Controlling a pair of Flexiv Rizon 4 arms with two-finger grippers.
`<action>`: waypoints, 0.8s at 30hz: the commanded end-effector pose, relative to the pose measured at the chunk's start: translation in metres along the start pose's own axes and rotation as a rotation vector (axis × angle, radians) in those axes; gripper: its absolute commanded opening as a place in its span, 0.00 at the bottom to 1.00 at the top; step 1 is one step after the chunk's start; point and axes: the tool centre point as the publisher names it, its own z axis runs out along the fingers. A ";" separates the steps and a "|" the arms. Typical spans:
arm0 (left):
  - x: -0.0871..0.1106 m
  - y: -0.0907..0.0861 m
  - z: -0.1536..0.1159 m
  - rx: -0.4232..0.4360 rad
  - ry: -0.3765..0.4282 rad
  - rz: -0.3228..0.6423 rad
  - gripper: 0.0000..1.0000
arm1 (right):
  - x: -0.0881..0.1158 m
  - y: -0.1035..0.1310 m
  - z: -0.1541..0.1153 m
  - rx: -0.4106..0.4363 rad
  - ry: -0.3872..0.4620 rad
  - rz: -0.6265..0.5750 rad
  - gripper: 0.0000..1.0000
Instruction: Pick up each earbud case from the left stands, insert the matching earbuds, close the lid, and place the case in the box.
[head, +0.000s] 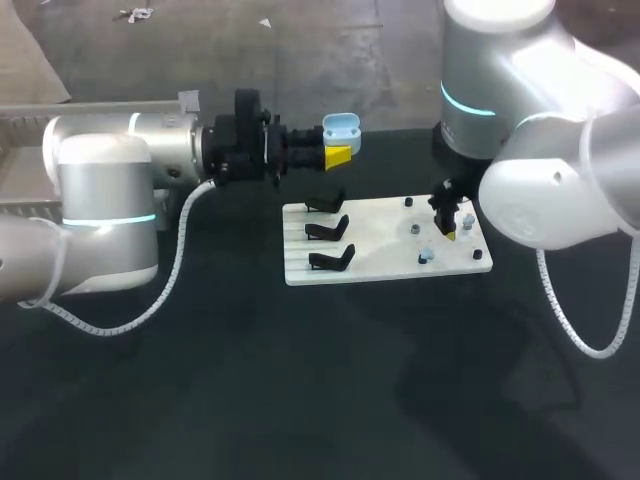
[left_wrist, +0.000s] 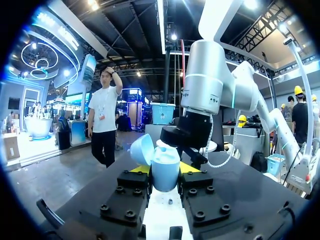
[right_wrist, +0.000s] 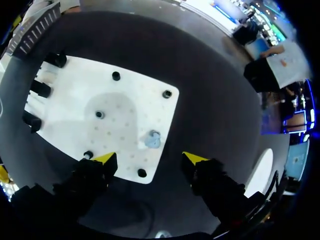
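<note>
Holding the light-blue earbud case is the left gripper. Its fingers are clamped on the body from both sides, up in the air just past the far-left corner of the white board, and the lid is flipped open.

My guess is it's a light, hard, glossy shell with rounded sides, so pretty slippery. Gripping low on the body like this seems right. I'd keep off the lid and hinge, since those are probably the bits that snap if squeezed.

The right gripper hangs low over the board's right end, fingers spread apart with nothing in them. A little blue earbud sits on the board just ahead of the gap. It looks tiny and smooth, so I'd pinch gently with the very tips or it'll squirt out.

Room-wise, that earbud is near the board's edge with a black peg close beside it, so a finger could clip the peg on the way down. The three black stands are well apart from the right gripper. The best swing room looks to be above the board, between the two grippers. I can't spot the box anywhere.
</note>
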 end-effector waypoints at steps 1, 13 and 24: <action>0.001 -0.001 0.000 -0.004 -0.005 0.004 0.00 | -0.002 0.002 0.004 0.011 0.001 0.002 0.67; 0.001 -0.001 0.000 -0.004 -0.005 0.004 0.00 | -0.007 -0.001 0.010 0.028 -0.025 0.045 0.49; 0.001 -0.001 0.000 -0.004 -0.005 0.004 0.00 | -0.011 -0.002 0.016 0.029 -0.033 0.061 0.50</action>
